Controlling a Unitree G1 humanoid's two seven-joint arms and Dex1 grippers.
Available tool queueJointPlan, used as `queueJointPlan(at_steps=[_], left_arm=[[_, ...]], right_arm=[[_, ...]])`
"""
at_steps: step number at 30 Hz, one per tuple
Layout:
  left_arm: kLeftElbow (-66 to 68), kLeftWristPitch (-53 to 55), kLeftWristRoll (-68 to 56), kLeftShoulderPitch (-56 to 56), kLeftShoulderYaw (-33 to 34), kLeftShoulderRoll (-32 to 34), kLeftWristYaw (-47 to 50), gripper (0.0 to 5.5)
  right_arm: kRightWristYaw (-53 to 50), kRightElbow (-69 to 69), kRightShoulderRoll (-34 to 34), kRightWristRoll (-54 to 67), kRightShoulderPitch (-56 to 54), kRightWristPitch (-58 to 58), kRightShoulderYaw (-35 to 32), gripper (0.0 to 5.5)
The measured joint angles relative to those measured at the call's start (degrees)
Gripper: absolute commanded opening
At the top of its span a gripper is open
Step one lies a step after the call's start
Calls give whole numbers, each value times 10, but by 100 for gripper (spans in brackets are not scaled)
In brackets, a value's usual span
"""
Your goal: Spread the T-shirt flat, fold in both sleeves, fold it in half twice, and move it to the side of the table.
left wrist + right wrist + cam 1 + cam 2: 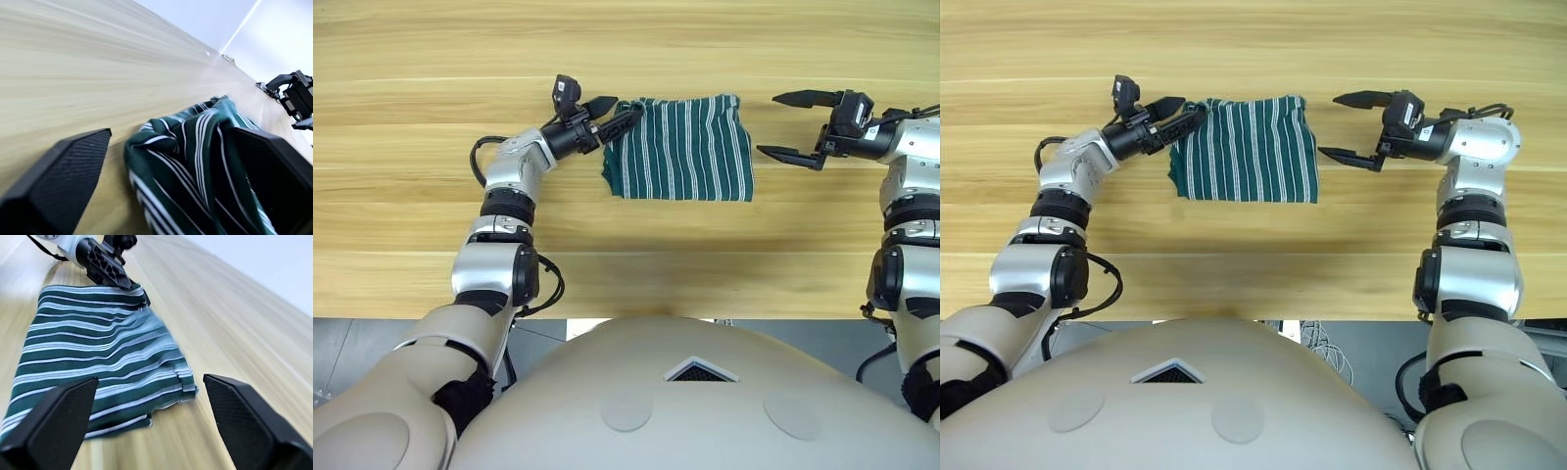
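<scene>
T-shirt (683,147) folded, L jaws straddle corner, R jaws beside.

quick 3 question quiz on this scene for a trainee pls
1. True or false: the right tool touches the shirt.
2. Which corner of the folded shirt is the left tool at? A) far left B) near left C) near right
3. Fill the gap: both tools are ____ (open or shut).

Key
1. False: it hangs apart from the shirt, off its right edge.
2. A
3. open
</scene>
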Motion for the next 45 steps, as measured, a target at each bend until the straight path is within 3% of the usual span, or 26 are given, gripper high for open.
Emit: queueJointPlan(at_steps=[3, 6, 10, 14, 22, 25, 30, 36, 45], left_arm=[[6, -3, -11, -14, 29, -2, 26, 539], [-4, -27, -12, -14, 46, -6, 45, 539], [-163, -90, -51, 64, 78, -9, 43, 539], [-325, -142, -60, 152, 83, -23, 65, 539], [-458, -191, -58, 250, 59, -59, 116, 539], [-479, -201, -55, 262, 49, -60, 133, 539], [-514, -217, -52, 297, 37, -60, 155, 539], [-519, -233, -52, 318, 26, -63, 159, 539], [-515, -252, -53, 318, 25, -63, 165, 539]], right_arm=[[12, -59, 14, 52, 3, 22, -21, 401], [19, -122, 23, 59, 20, 46, -11, 401], [-16, -175, 92, 7, 47, 112, 72, 401], [-114, -85, 156, -111, 24, 107, 150, 401], [-244, 99, 200, -166, -90, 144, 176, 401], [-304, 128, 180, -159, -84, 130, 147, 401], [-460, 164, 67, -68, -30, 191, 0, 401], [-592, 164, 28, -35, 9, 221, -101, 401], [-598, 166, 19, -36, 23, 212, -154, 401]])
